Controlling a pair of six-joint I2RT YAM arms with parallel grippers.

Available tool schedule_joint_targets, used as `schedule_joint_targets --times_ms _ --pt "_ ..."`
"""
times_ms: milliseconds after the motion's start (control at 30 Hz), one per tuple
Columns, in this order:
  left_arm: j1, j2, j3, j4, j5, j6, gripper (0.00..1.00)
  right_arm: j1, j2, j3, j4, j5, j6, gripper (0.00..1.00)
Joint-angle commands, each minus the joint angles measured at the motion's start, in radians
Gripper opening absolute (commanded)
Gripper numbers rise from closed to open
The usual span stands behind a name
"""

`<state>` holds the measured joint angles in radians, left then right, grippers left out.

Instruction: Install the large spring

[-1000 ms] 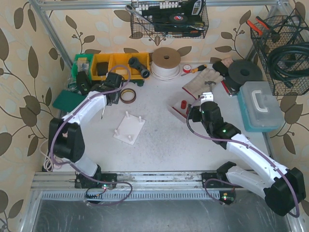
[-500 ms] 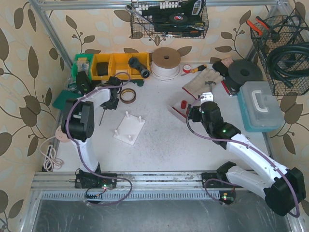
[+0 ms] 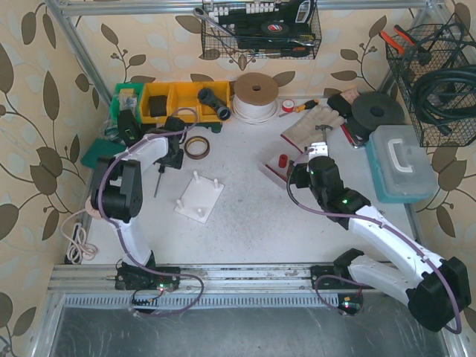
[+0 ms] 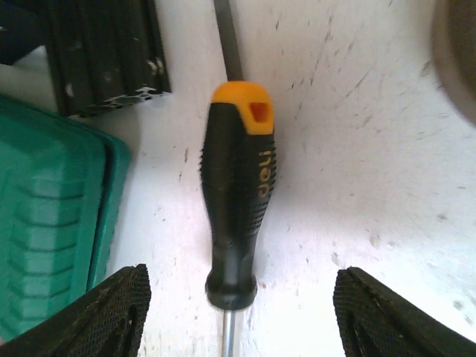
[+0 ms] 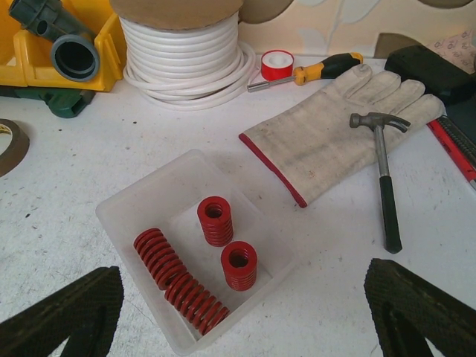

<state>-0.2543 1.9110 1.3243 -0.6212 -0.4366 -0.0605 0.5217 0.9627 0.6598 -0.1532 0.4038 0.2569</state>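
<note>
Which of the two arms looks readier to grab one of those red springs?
Right: the right gripper hangs open right by the clear tray holding the red springs, while the left gripper sits far off above a screwdriver.

springs (image 5: 216, 221) in tray (image 5: 171, 186) | glove (image 5: 335, 126) just right of tray | hammer (image 5: 387, 201) head on glove | screwdriver (image 4: 236, 186) on table (image 4: 357, 186), beside plastic container (image 4: 52, 223)

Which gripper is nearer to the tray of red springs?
Right. The right gripper is open just beside the tray; the left gripper is across the table, open over a screwdriver.
</note>
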Motion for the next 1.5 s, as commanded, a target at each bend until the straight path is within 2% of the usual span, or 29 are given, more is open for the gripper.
schedule_joint_targets --times_ms 0,133,267,333,500,633,833,1033,1467 --pt "0.004 -0.189 -0.036 0.023 0.073 -0.086 0.71 0.003 0.017 -0.004 -0.001 0.014 -0.006 0.88" --pt "0.004 -0.326 -0.119 0.113 0.304 -0.182 0.72 0.003 0.054 0.025 -0.038 0.035 0.009 0.88" --pt "0.004 -0.498 -0.244 0.224 0.469 -0.254 0.78 0.001 0.099 0.046 -0.055 0.012 0.01 0.86" --pt "0.003 -0.596 -0.295 0.255 0.51 -0.272 0.79 -0.005 0.126 0.059 -0.062 -0.017 0.003 0.81" --pt "-0.02 -0.797 -0.479 0.423 0.604 -0.32 0.81 -0.057 0.238 0.148 -0.129 -0.115 -0.015 0.6" --pt "-0.073 -0.887 -0.624 0.566 0.546 -0.31 0.81 -0.098 0.355 0.242 -0.204 -0.176 -0.028 0.5" --pt "-0.112 -0.924 -0.72 0.635 0.458 -0.27 0.8 -0.104 0.524 0.348 -0.245 -0.205 0.001 0.43" --pt "-0.12 -0.948 -0.771 0.701 0.446 -0.251 0.8 -0.104 0.655 0.456 -0.338 -0.136 0.037 0.45" --pt "-0.151 -0.997 -0.773 0.665 0.392 -0.242 0.79 -0.092 0.835 0.554 -0.412 -0.107 0.111 0.49"
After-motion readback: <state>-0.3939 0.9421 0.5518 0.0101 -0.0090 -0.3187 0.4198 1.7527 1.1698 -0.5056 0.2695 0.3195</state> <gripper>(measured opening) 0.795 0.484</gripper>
